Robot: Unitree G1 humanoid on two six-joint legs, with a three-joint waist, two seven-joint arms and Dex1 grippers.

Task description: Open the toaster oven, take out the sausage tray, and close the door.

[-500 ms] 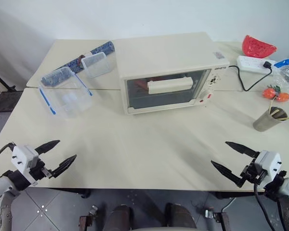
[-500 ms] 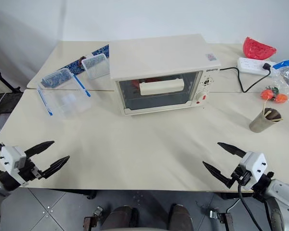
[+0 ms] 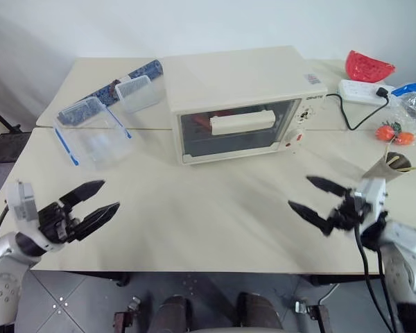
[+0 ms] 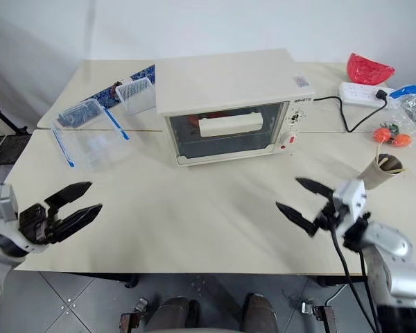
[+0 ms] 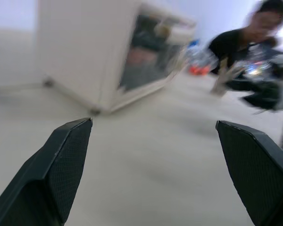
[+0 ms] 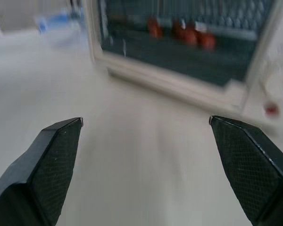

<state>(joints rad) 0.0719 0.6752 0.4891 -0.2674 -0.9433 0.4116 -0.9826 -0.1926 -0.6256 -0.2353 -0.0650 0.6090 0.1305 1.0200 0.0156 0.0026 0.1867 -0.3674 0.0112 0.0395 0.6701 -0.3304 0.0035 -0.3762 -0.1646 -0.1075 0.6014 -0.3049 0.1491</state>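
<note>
Cream tabletops (image 3: 194, 208), two pushed together before a pale wall, carried everything in sight. At the near left edge the left gripper (image 3: 96, 200) hung well above the surface on a bent forearm, its two black fingers spread wide apart with nothing between them, tips aimed forward and toward the middle of the table. Behind it, well apart, lay clear plastic boxes with blue trim (image 3: 93, 132). Farther back and toward the centre stood the toaster oven (image 3: 239, 104), its door (image 3: 237, 128) shut flat against the front, the long cream bar handle (image 3: 242, 122) running across the glass. Through that glass the right wrist view caught red-brown sausages (image 6: 181, 33) resting inside on the sausage tray (image 6: 179, 44), whose surface was dim behind the pane. Both grippers sat well short of the oven, one on each side of its front, with bare table between. At the near right the right gripper (image 3: 317, 200) hovered above the surface, its forearm angled inward, its fingers likewise splayed wide and empty, tips pointing toward the oven's lower front. Beyond it stood a metal cup (image 3: 395, 166) holding sticks, and farther back a white power strip (image 3: 364, 90), with the oven's black cord (image 3: 353, 118) plugged in, beside a red bowl (image 3: 369, 66).
</note>
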